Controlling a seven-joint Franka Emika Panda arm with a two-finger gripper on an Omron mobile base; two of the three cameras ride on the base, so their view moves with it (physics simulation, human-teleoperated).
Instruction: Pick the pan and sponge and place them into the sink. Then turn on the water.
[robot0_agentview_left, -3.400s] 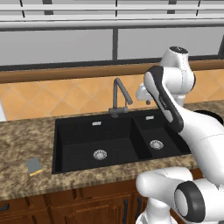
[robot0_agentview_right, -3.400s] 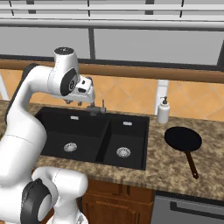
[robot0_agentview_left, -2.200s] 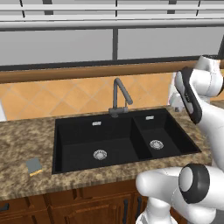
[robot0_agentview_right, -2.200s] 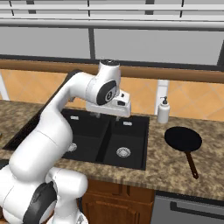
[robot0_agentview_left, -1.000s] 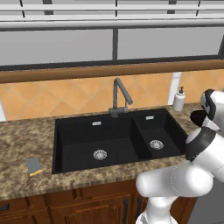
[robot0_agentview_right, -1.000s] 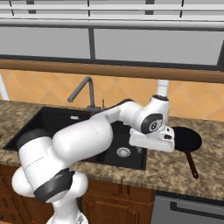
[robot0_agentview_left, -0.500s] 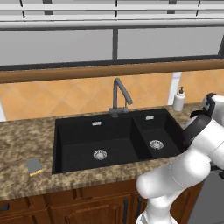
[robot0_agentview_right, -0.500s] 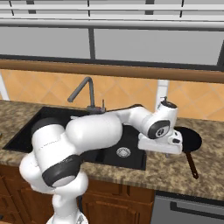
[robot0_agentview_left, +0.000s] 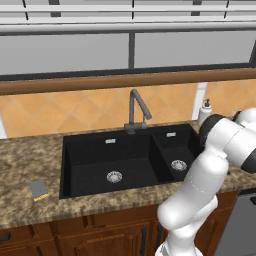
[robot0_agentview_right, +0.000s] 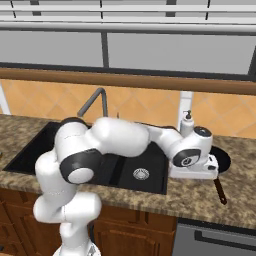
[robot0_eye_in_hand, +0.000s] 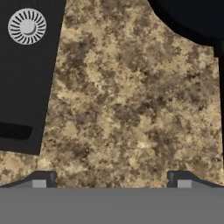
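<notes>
Currently my claw (robot0_eye_in_hand: 112, 178) is spread wide with nothing in it, over speckled granite counter (robot0_eye_in_hand: 127, 109) between the sink (robot0_eye_in_hand: 26, 74) and the pan (robot0_agentview_right: 223, 159). Pan on counter right of sink, sponge (robot0_agentview_left: 39, 189) on counter left of it. Behind: faucet (robot0_agentview_left: 137, 110), soap bottle (robot0_agentview_left: 204, 112), orange tile backsplash (robot0_agentview_left: 75, 107), window (robot0_agentview_left: 70, 52)
</notes>
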